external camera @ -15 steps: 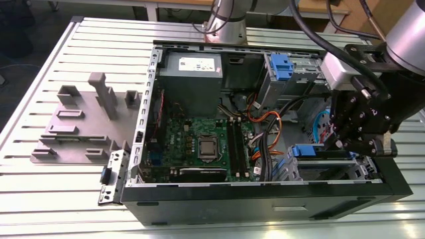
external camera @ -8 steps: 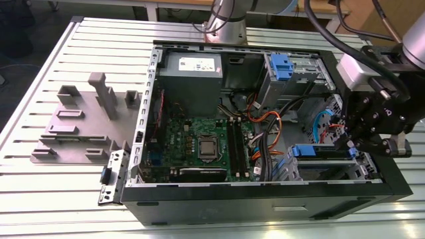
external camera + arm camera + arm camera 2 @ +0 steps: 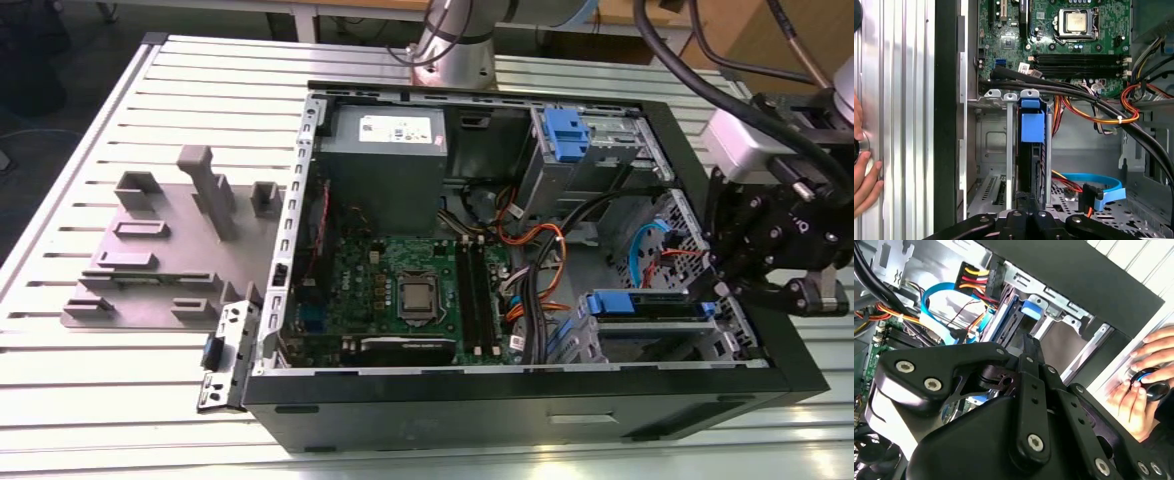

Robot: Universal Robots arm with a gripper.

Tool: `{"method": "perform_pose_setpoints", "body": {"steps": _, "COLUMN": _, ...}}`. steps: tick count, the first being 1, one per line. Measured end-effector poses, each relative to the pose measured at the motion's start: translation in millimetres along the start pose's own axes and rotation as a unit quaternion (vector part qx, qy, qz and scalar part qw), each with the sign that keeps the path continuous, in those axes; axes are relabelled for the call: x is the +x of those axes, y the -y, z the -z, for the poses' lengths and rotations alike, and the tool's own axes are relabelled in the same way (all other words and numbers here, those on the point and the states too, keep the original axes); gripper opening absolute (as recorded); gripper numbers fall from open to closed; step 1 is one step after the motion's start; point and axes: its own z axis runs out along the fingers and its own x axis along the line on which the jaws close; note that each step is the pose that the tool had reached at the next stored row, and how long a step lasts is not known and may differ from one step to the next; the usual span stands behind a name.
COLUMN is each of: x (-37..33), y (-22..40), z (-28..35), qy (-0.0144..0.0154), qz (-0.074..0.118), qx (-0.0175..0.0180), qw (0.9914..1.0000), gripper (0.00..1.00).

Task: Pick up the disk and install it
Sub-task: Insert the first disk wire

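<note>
Pincer [image 3: 778, 285]: at computer case [image 3: 534, 400] side wall, beside lower drive bay; closed. Disk [image 3: 1032, 150]: seated in that bay. Step: insertion, near done. Next: judged full seating, clean release.

light: bright, even, overhead | glare: streaks on ribbed table [image 3: 120, 410] near front edge, sheen on gripper [image 3: 1026, 347] housing in second wrist view | shadow: dark inside PC case [image 3: 534, 395] bays | blur: gripper body soft close-up, hand [image 3: 1139, 390] slightly soft
</note>
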Motion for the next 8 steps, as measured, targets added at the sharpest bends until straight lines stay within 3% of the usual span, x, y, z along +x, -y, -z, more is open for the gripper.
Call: {"method": "perform_pose_setpoints", "body": {"steps": 8, "x": 0.0, "y": 0.5, "z": 0.6, "qy": 0.0, "qz": 0.0, "qx": 0.0, "qw": 1.0, "gripper": 0.11}}
